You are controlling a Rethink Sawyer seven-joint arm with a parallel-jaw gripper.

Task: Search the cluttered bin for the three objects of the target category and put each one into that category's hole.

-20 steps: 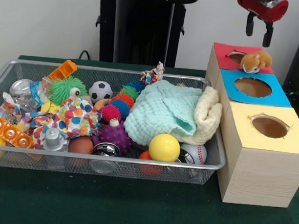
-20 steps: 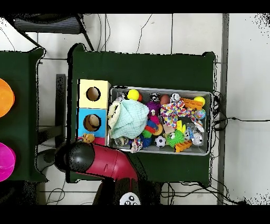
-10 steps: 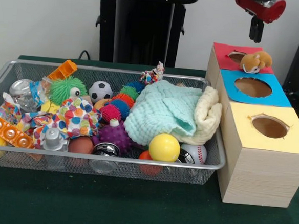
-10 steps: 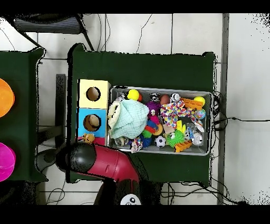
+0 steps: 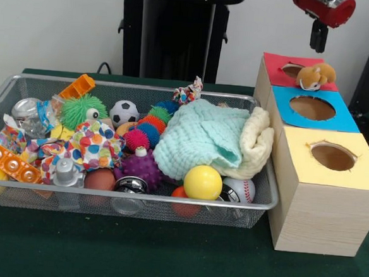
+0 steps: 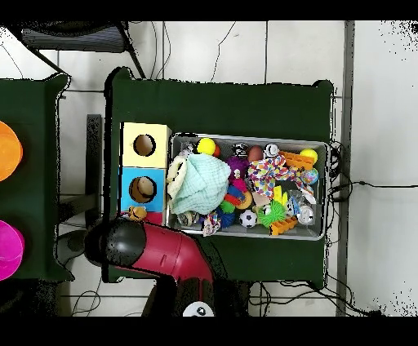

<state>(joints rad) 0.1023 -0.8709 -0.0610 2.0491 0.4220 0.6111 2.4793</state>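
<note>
The silver wire mesh bin (image 5: 136,199) is full of toys and fills the left and middle of the front view; it also shows in the overhead view (image 6: 245,138). A small orange-brown soft toy (image 5: 316,76) lies on the red panel, against the right edge of its round hole (image 5: 291,70); it also shows in the overhead view (image 6: 136,214). A pale cream soft thing (image 5: 258,141) lies at the bin's right end beside a mint cloth (image 5: 200,137). My gripper (image 5: 317,37) hangs above the toy, apart from it, fingers together and empty. The red arm (image 6: 155,251) hides the gripper from overhead.
The wood-grain box row stands right of the bin, with a blue-panelled hole (image 5: 312,108) and a yellow-panelled hole (image 5: 333,156) nearer the camera. In the bin lie spiky balls (image 5: 142,168), a yellow ball (image 5: 203,181), a soccer ball (image 5: 123,112) and an orange block (image 5: 10,161).
The gripper's fingers stood apart one second ago and are now together. The gripper has barely moved. The orange-brown toy stays on the red panel.
</note>
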